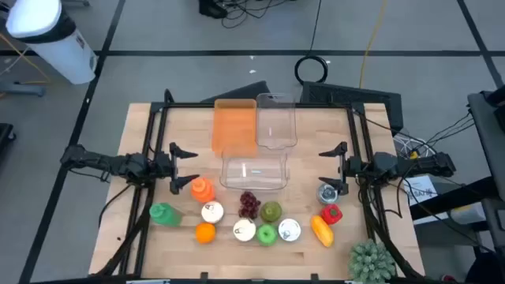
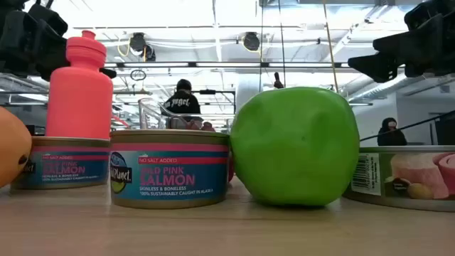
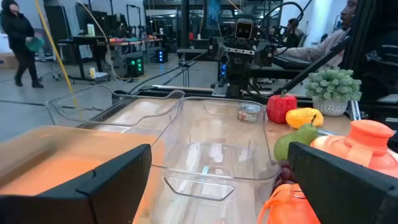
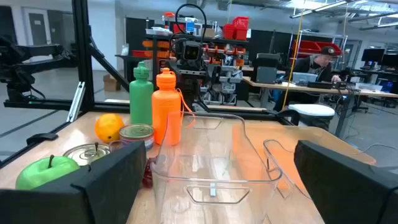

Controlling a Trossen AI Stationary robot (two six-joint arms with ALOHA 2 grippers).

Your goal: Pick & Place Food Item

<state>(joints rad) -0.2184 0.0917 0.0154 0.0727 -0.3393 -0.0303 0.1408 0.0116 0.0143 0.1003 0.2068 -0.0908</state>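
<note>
Food items sit in a row along the table's (image 1: 142, 118) near edge. Left gripper (image 1: 175, 167) and right gripper (image 1: 339, 167) hover open, empty, flanking the clear container (image 1: 252, 171).

Both arms are matte black, jointed, tube-like links flanking the clear container (image 1: 252, 171), the left arm (image 1: 110, 164) on one side of it and the right arm (image 1: 406, 164) on the other. Each ends in a black gripper with two thin, angular prong-like fingers, the left gripper (image 1: 180, 167) and the right gripper (image 1: 335, 167). Up close, the left fingers (image 3: 81, 186) and right fingers (image 4: 93, 186) look like broad, flat black slabs with bevelled edges.
</note>
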